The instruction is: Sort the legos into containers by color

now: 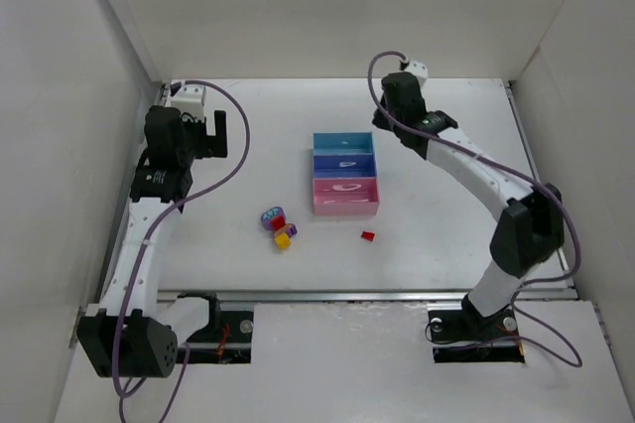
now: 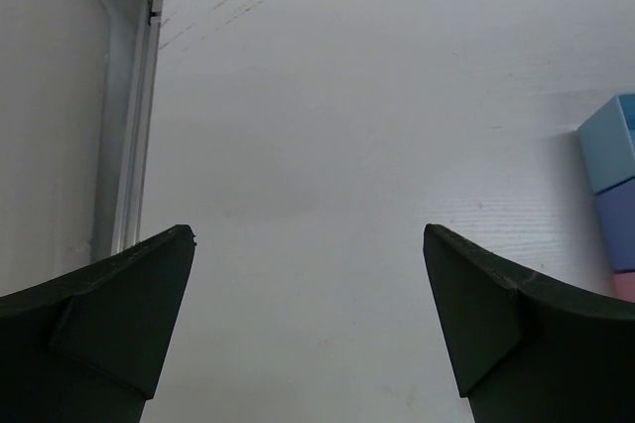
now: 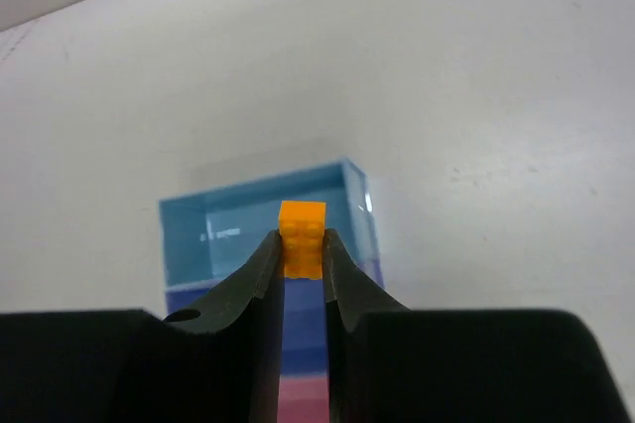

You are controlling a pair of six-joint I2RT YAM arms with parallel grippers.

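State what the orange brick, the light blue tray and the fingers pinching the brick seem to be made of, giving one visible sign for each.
The orange brick is likely hard moulded plastic, smooth and slightly glossy, with crisp edges and even colour. The light blue tray looks like opaque glossy plastic: bright glints, and nothing shows through its walls. The right gripper's fingers are matte black, probably plastic; they show no shine, so the material is uncertain.

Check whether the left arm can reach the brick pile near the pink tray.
Probably yes: the left gripper is open and empty, the brick pile lies uncovered on its side, and the right arm is beyond the trays.
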